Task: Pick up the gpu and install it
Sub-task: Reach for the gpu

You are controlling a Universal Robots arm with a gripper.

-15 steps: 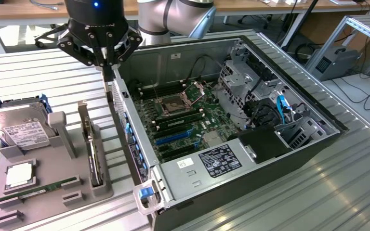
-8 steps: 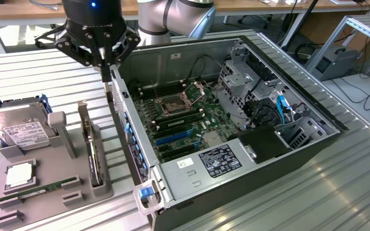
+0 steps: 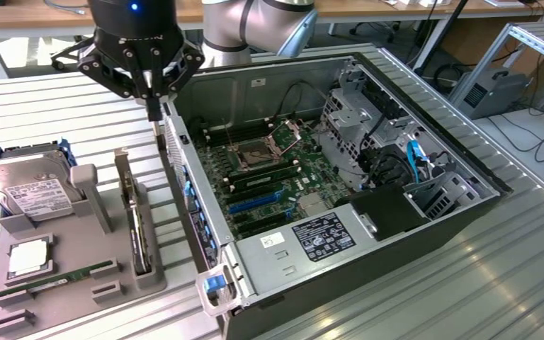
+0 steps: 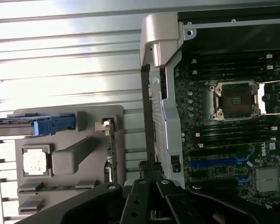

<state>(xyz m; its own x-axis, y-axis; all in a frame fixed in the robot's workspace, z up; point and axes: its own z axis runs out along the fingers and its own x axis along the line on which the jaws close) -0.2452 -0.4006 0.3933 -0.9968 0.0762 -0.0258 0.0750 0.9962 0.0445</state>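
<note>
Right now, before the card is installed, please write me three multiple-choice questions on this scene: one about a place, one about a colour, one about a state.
1. Where is the gpu? A in the pincer; B on edge in the grey tray; C plugged into the motherboard.
2. What colour are the motherboard's long expansion slots? A red; B white; C blue.
3. How is the pincer? A wide open; B shut; C clamped on the gpu.
Answers: B, it stands in the tray's slot; C, both views show them blue; B, no gap shows at its tip.
</note>
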